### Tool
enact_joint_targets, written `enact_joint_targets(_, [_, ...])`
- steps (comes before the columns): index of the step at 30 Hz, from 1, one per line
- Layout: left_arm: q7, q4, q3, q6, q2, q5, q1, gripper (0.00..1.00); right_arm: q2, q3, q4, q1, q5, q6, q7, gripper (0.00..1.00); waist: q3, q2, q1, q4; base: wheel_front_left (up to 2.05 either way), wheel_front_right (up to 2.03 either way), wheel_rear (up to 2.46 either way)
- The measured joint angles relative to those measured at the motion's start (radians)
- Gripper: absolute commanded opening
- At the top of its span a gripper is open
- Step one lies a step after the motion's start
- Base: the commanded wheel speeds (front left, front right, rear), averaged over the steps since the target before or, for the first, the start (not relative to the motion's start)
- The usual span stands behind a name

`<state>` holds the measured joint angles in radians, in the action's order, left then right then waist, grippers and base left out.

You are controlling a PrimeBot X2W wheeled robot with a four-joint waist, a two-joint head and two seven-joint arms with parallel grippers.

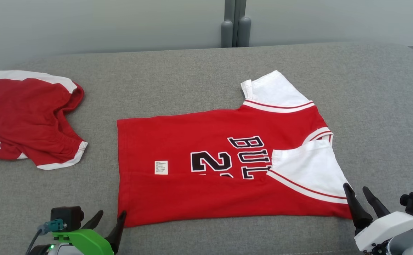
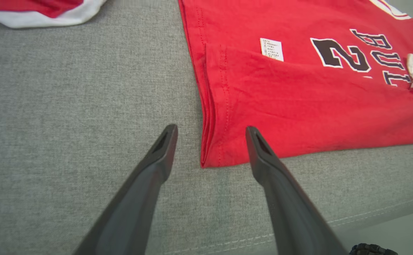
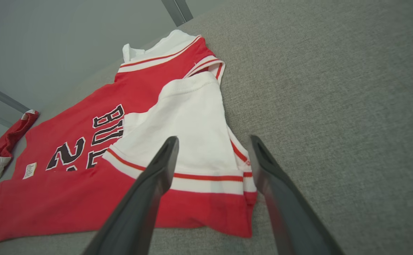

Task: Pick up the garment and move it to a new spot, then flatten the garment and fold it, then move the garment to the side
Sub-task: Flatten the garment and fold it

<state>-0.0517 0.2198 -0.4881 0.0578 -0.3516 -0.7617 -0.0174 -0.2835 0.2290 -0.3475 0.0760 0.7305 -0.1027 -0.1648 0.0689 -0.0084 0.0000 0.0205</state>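
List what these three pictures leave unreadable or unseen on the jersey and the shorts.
Care label: print too small to read, head and left wrist views.
Chest lettering: head view, partly covered by the folded white sleeve.
Number: head view, lower part under a folded flap of the jersey.
Red shorts: head view, cut off by the left edge.

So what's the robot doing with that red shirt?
It is folding it. The red shirt lies flat on the gray cushion, with its near long side folded over onto itself, so a white sleeve covers part of the black lettering. The left gripper is open at the near hem corner, and the right gripper is open at the near corner by the sleeve. Neither one holds the shirt. A pair of red shorts lies crumpled off to the robot's left.
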Motion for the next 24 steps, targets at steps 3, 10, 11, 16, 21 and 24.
enact_joint_targets(3, [0.004,-0.019,0.007,0.006,-0.005,0.000,0.000,1.00,-0.002,0.000,0.013,0.003,0.000,0.001,0.000,1.00,-0.001,0.0000,0.0000,0.000,0.00,0.00,0.00])
enact_joint_targets(10, [0.036,-0.072,0.043,0.022,-0.011,0.000,-0.001,1.00,-0.009,-0.015,0.053,0.010,-0.008,0.016,-0.015,1.00,0.001,0.0000,0.0000,0.001,0.00,0.00,0.00])
enact_joint_targets(11, [0.037,-0.077,0.044,0.022,-0.011,0.001,-0.001,1.00,-0.011,-0.016,0.057,0.010,-0.013,0.017,-0.017,1.00,0.002,0.0000,0.0000,0.001,0.00,0.00,0.00])
enact_joint_targets(16, [0.065,-0.115,0.060,0.023,-0.011,0.007,-0.003,1.00,-0.023,-0.027,0.089,0.009,-0.034,0.033,-0.039,1.00,0.004,0.0000,0.0000,0.002,0.00,0.00,0.00])
enact_joint_targets(21, [0.094,-0.142,0.073,0.031,-0.013,0.034,-0.009,1.00,-0.034,-0.040,0.123,-0.002,-0.082,0.055,-0.057,1.00,0.006,0.0000,0.0000,0.002,0.00,0.00,0.00])
enact_joint_targets(24, [0.116,-0.161,0.091,0.034,-0.014,0.043,-0.014,1.00,-0.036,-0.048,0.153,-0.014,-0.114,0.063,-0.066,1.00,0.008,0.0000,0.0000,0.001,0.00,0.00,0.00])
